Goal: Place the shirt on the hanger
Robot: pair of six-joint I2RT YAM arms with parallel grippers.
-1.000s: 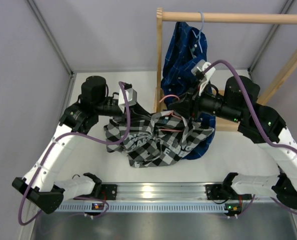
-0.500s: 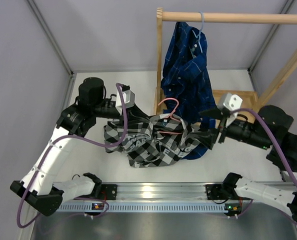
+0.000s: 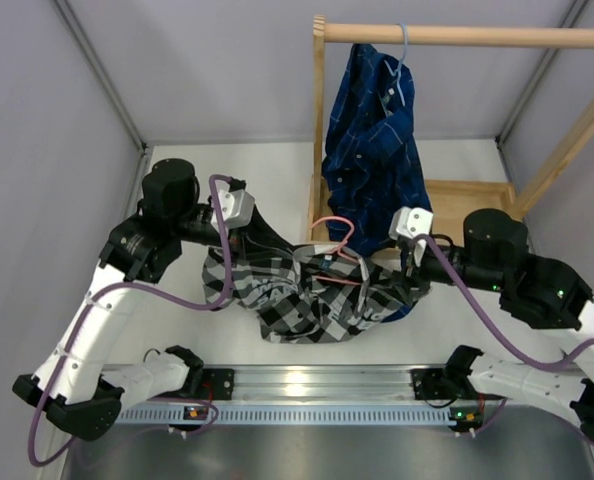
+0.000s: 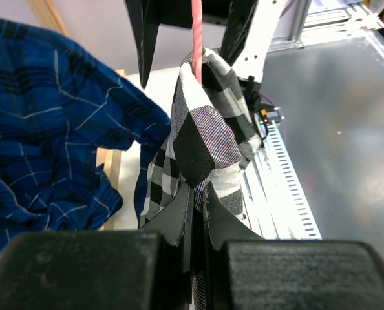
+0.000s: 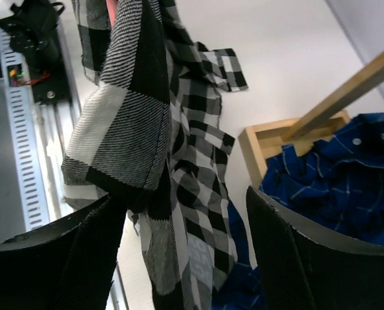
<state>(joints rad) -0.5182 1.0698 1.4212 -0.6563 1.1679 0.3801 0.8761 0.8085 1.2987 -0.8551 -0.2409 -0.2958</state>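
Mid-frame | we are pinching shirt (image 3: 297,305) in left gripper (image 4: 193,216) (right gripper (image 5: 181,194) spread, empty) | we are advising: ease cloth slowly along hanger (image 3: 334,222).

The left arm (image 3: 105,300) is reaching from the worktop's left edge toward its middle, and the left pincer (image 4: 196,203) is pinching the shirt (image 4: 211,129). The right arm (image 3: 539,290) is bending inward from the right edge, and the right pincer (image 5: 182,194) is holding its fingers wide apart.

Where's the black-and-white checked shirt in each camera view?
Top external: the checked shirt lies centre, between the two arms.
Left wrist: shirt centre, draped over the pink hanger.
Right wrist: shirt in the left half, hanging from the top edge.
Shared landmark: the blue plaid shirt.
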